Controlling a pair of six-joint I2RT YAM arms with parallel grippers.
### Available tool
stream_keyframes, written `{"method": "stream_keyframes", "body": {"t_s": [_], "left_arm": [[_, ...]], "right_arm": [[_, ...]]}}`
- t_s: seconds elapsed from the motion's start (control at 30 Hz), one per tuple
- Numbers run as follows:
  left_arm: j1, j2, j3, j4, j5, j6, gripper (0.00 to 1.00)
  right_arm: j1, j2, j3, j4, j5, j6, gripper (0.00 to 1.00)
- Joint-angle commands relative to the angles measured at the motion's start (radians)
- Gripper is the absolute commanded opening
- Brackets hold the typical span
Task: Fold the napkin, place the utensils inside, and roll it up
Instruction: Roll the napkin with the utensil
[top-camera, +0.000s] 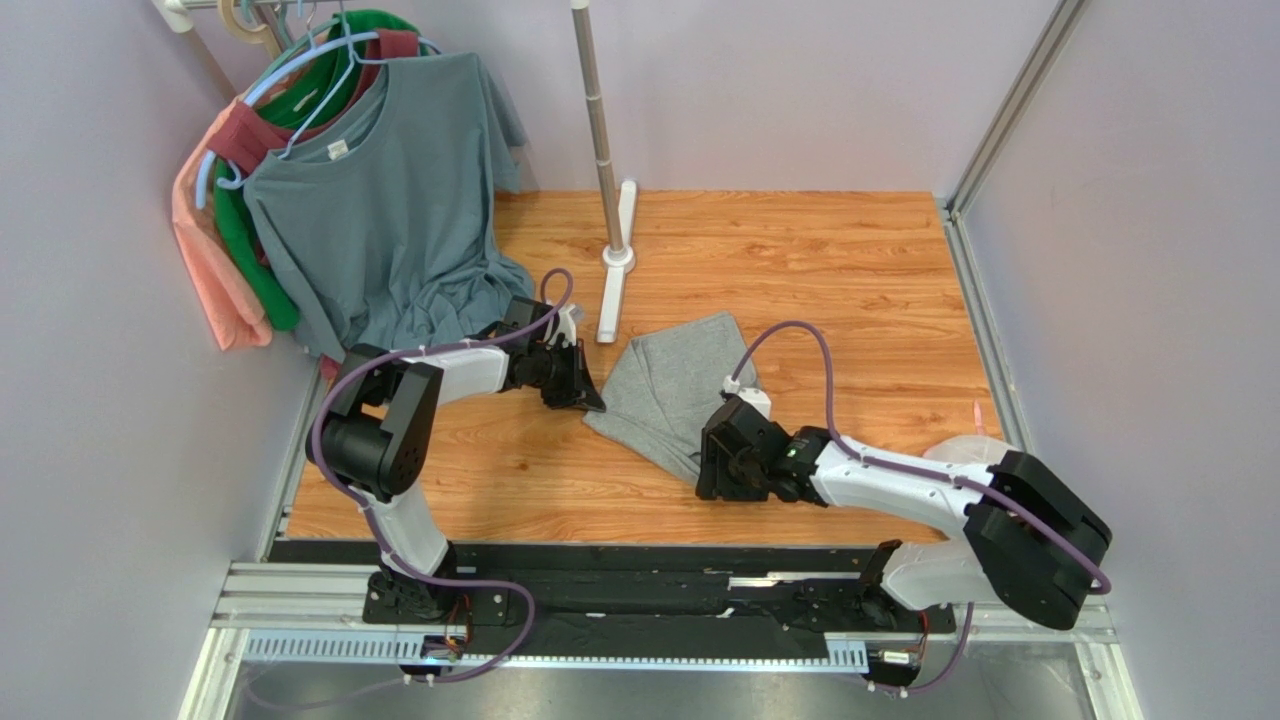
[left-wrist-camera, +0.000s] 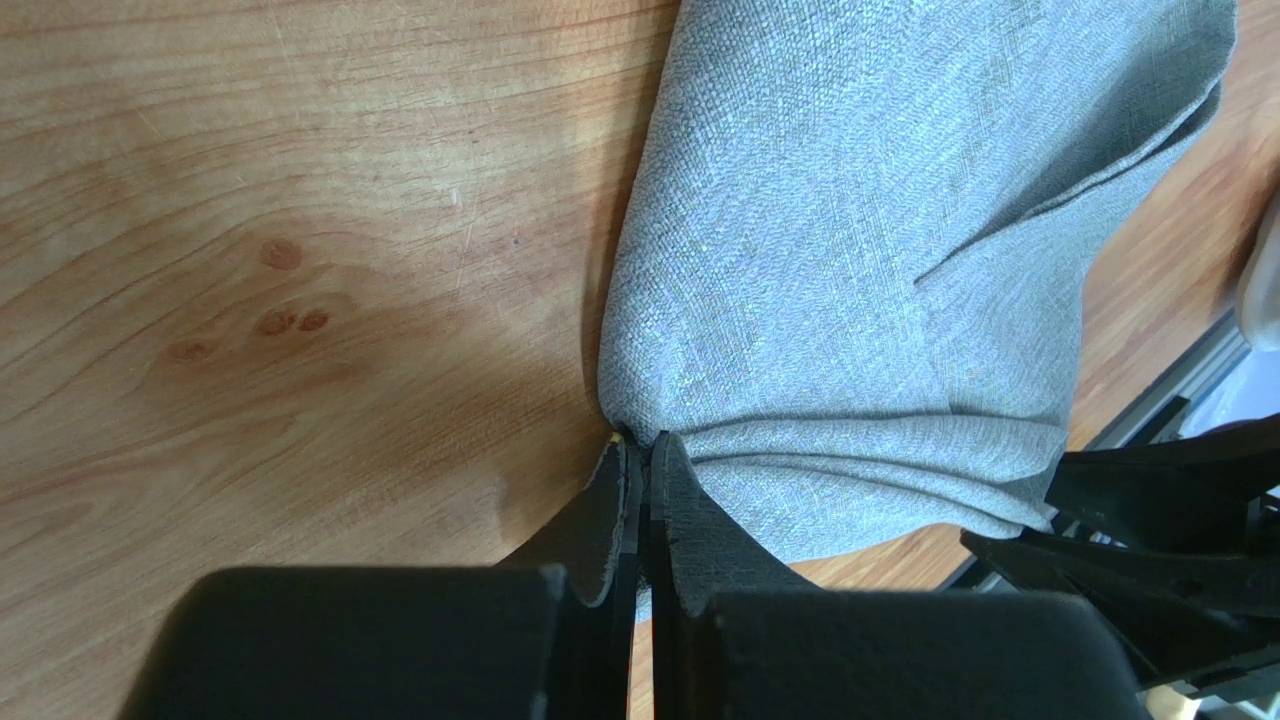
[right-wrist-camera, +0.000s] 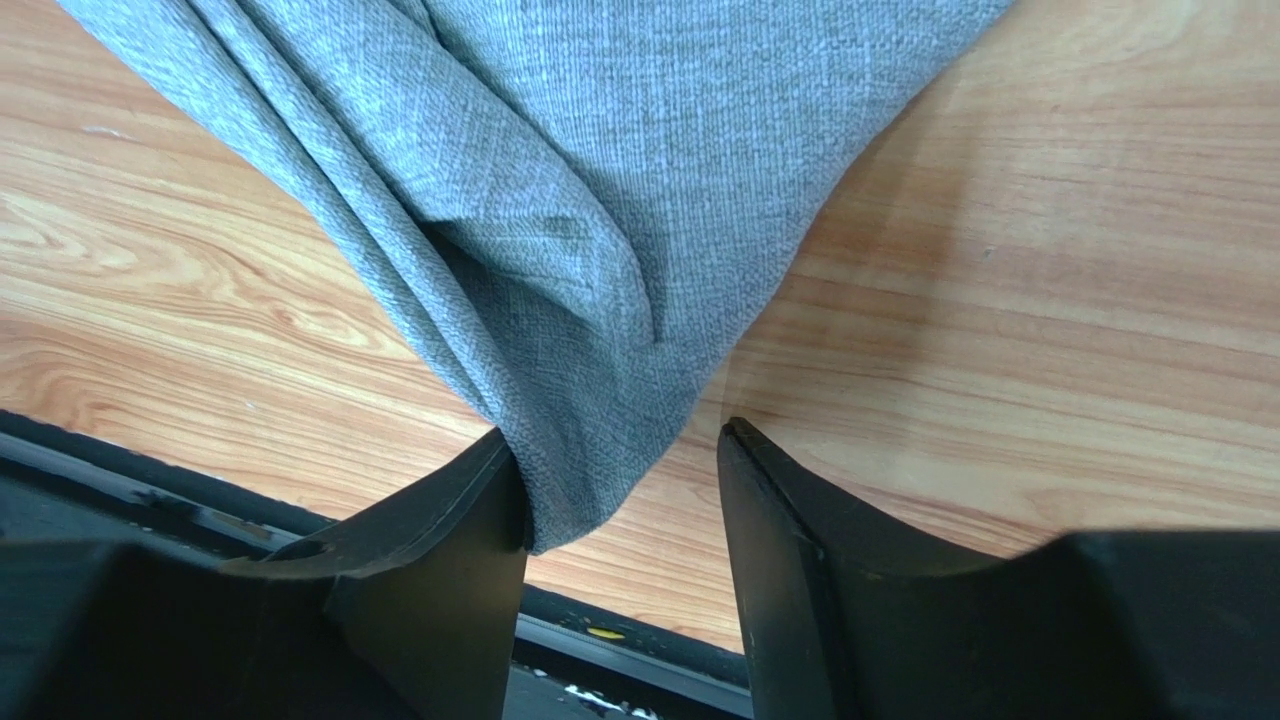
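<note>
The grey napkin (top-camera: 672, 384) lies bunched and partly folded on the wooden table (top-camera: 842, 285). My left gripper (top-camera: 583, 393) is at its left corner, shut on the napkin's edge (left-wrist-camera: 661, 428); the cloth spreads away from the fingertips in the left wrist view (left-wrist-camera: 887, 225). My right gripper (top-camera: 703, 477) is at the napkin's near corner, open, with the cloth's tip (right-wrist-camera: 586, 450) hanging between its jaws against the left finger (right-wrist-camera: 481, 510). The fork is not in view.
A clothes rack post (top-camera: 609, 180) with a white foot stands behind the napkin. Shirts hang at the back left, a blue-grey T-shirt (top-camera: 383, 195) foremost. Grey walls stand on both sides. A black rail (top-camera: 661, 570) runs along the near edge.
</note>
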Motion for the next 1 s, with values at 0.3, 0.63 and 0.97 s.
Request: {"method": "stream_keyframes", "body": {"t_s": [0.3,0.63,0.97], "left_arm": [[0.018,0.063,-0.022,-0.088,-0.168,0.076,0.0],[0.018,0.063,-0.022,-0.088,-0.165,0.076,0.0],[0.018,0.06,-0.033,-0.073,-0.142,0.068,0.0]], "right_arm": [[-0.056,-0.032,-0.046,0.143,-0.021,0.072,0.48],[-0.085,-0.019,-0.078,0.169,-0.007,0.118,0.33],[-0.148,-0.015,-0.091,0.157,-0.058,0.144,0.18]]}}
